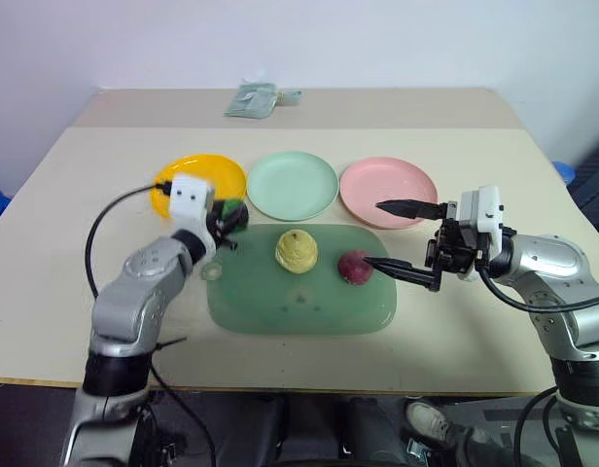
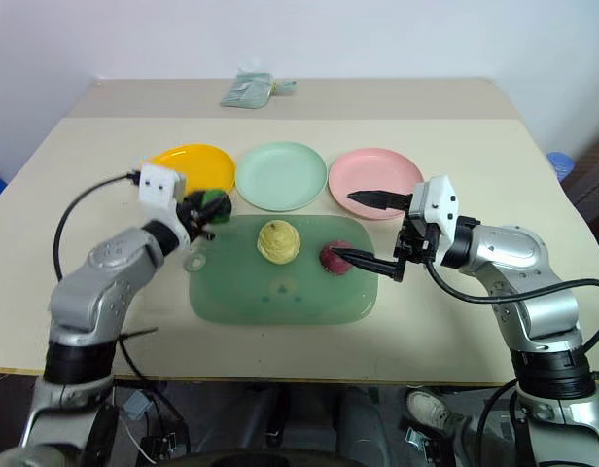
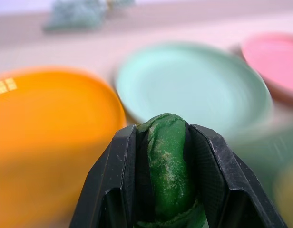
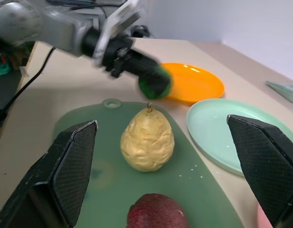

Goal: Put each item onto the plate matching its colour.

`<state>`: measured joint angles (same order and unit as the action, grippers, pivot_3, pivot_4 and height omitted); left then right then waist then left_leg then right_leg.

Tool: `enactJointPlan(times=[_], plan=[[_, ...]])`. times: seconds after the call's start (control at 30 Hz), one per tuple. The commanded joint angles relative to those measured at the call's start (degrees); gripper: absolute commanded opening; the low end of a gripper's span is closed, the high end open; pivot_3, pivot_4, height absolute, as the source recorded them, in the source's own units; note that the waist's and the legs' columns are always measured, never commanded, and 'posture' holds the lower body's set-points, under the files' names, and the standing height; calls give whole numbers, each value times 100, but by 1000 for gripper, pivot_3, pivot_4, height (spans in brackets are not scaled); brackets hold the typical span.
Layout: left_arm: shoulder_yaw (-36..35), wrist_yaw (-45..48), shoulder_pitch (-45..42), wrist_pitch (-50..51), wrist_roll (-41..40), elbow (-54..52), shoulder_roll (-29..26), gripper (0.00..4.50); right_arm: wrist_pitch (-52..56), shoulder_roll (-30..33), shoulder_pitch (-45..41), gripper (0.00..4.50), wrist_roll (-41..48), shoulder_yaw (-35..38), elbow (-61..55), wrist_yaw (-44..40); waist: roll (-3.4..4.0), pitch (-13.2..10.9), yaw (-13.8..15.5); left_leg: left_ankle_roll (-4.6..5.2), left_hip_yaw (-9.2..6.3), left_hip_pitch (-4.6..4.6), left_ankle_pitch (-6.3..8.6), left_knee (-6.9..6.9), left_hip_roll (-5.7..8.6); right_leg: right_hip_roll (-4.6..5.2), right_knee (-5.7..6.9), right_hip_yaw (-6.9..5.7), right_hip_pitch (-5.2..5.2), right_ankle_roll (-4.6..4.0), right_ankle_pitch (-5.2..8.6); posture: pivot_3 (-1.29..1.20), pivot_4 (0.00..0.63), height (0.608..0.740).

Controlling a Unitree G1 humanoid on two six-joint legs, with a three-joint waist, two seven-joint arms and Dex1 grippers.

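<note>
Beige table, three plates along the far side. I'm clamping the green ball in my left gripper, lifted between orange plate and mint plate, likely heading for mint. Fingers are hiding most of it. Right gripper is waiting wide open above and to the right of the maroon fruit on the green board, beside the yellow pear.

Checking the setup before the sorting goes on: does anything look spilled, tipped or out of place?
Nothing stands out. The three plates sit flat in a row, the yellow item and maroon item rest on the green board.
</note>
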<state>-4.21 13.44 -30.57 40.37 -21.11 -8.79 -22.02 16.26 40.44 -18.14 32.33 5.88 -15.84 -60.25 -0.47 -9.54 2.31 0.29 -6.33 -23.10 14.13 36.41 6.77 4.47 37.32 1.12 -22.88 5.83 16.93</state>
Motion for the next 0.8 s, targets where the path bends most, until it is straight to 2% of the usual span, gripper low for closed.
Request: enactJointPlan(times=[0.03,0.2,0.3,0.4,0.43,0.5,0.53,0.67,0.8], plan=[[48,186,-1045,-822,317,1481,226,1620,-271,-160,-286,4500,-166,73,165,211,-1,0,-2,0,0,0,0,2,3,1,1,0,1,1,-1,0,150,740],[216,607,-2681,-2375,809,4825,895,1620,-427,-372,-588,4500,-440,-84,499,377,-4,-1,-3,4,-6,-26,1,41,10,2,8,-7,-11,12,-7,0,150,740],[179,718,-3262,-3030,1012,6272,1159,1620,-477,-431,-659,4500,-535,-120,583,426,-12,-6,-27,14,-4,-46,6,60,19,8,14,-7,-28,19,-10,0,150,740],[171,758,-3553,-3450,1173,7157,1315,2569,-490,-464,-694,4500,-575,-113,592,510,-16,-9,-54,15,-1,-51,6,59,21,9,19,-4,-38,22,-12,0,150,740],[124,815,-3606,-3510,1157,7290,1346,3041,-474,-469,-690,4500,-578,-104,568,540,-17,-9,-66,15,-2,-52,6,59,21,9,23,-3,-43,21,-12,0,150,740],[-79,1059,-3674,-3557,937,7260,1393,4107,-431,-454,-629,4500,-570,-63,489,579,-18,-10,-79,14,-1,-53,6,62,21,10,36,-1,-49,21,-11,0,150,740],[-151,1263,-3656,-3595,844,7094,1374,4448,-401,-439,-581,4500,-557,-38,437,598,-19,-11,-82,14,-2,-56,6,65,20,10,42,-1,-53,21,-11,0,150,740],[-258,2362,-3175,-2948,339,5634,1169,4448,-280,-373,-389,4500,-472,59,245,653,-20,-11,-132,13,-3,-77,5,78,21,12,58,-1,-71,21,-11,0,150,740],[-40,3100,-2203,-1453,-214,3321,633,4448,-158,-311,-159,4500,-375,183,26,686,-14,-8,-238,13,-2,-82,5,76,21,13,67,4,-82,21,-11,0,150,740]])
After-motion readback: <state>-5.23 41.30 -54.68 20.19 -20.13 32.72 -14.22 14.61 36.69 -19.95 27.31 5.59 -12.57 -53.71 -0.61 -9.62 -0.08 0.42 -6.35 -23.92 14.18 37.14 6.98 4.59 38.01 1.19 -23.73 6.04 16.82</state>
